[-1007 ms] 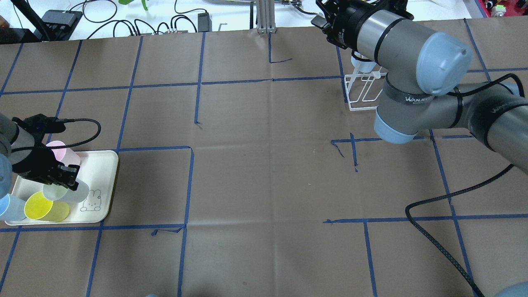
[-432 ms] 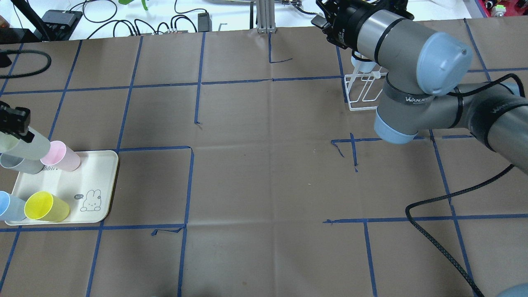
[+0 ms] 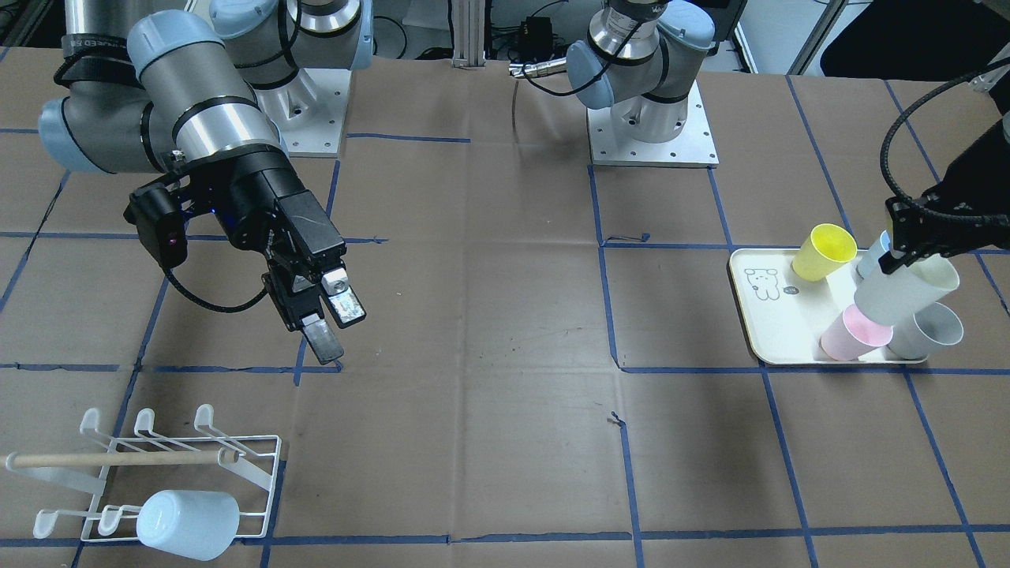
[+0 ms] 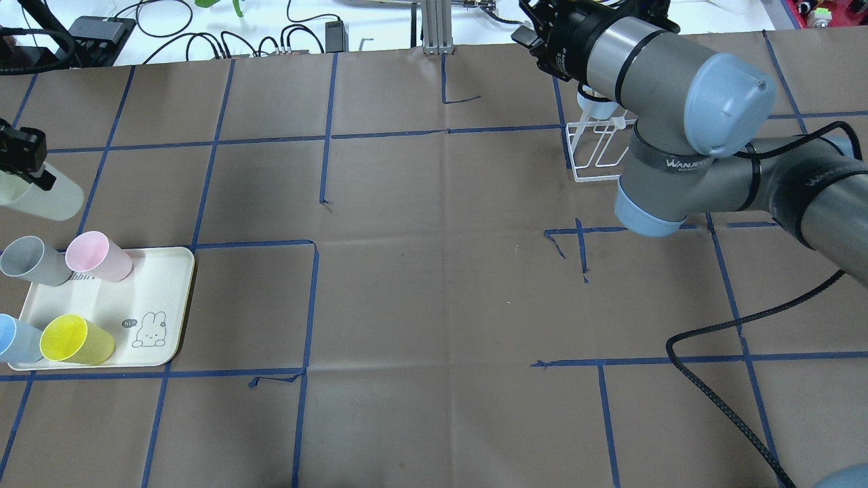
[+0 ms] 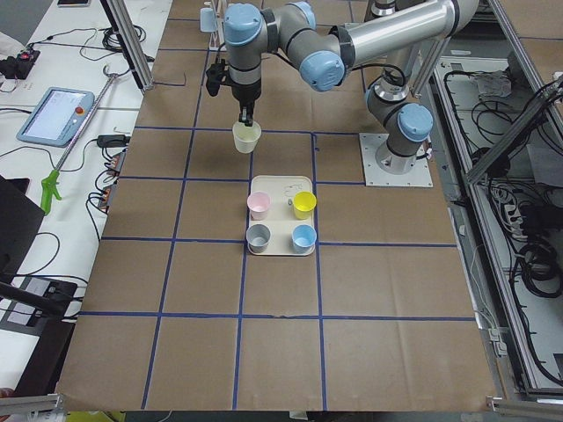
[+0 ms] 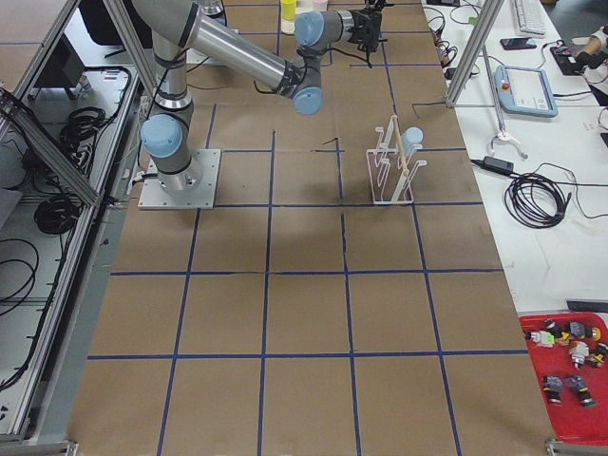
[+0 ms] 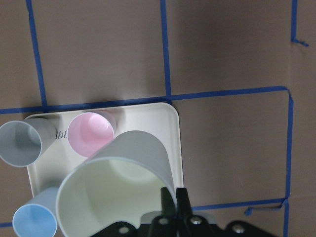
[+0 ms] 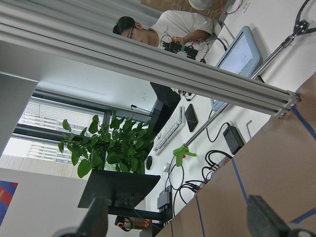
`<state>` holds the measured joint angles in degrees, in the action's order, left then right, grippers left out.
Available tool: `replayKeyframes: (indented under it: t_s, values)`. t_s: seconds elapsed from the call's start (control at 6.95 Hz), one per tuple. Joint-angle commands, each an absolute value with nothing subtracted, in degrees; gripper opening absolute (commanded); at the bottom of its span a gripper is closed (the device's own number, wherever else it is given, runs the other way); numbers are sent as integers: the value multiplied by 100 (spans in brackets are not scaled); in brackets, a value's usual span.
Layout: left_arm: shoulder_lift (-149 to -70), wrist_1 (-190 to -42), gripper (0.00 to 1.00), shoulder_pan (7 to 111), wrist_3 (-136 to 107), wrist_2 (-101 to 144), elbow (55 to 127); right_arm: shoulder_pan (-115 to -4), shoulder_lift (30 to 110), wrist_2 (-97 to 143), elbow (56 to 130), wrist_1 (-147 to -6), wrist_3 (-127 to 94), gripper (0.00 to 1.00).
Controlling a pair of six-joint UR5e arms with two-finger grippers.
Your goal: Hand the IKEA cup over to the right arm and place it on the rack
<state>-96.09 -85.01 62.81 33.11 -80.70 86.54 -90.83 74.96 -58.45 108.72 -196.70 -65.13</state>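
Hanging upright from left pincer (image 5: 245, 120), cup (image 5: 246, 139) mouth-up

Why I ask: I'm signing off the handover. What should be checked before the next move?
1. Left pincer grips the pale cup by its rim, clear of the tray: ok.
2. Right pincer open and holding nothing: ok.
3. Pincers close enough to hand over: not ok, they are at opposite ends of the table.
4. Rack has bare prongs; only one light-blue cup sits on it: ok.
5. The four other cups stand upright on the tray: ok.
6. Firmness of the rim grip: cannot tell.
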Motion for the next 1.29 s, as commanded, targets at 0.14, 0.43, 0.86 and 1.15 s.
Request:
replayKeyframes:
  t_s: [0.14, 0.43, 0.86, 1.15]
  values:
    - [-9809, -6536, 0, 6565, 3357, -5527, 9007, -9088, 7488, -5845, 10872, -19696, -6513, 100]
    - [-9809, -4825, 0, 6600, 3427, -3779, 9900, -9079, 7471, -5845, 10872, -19705, -6513, 100]
    - [-9835, -3326, 0, 6845, 3471, -2279, 10634, -9079, 7462, -5853, 10881, -19793, -6591, 100]
    - [-10061, -2502, 0, 7092, 3524, -2259, 10967, -9088, 7418, -5854, 11073, -20413, -7852, 100]
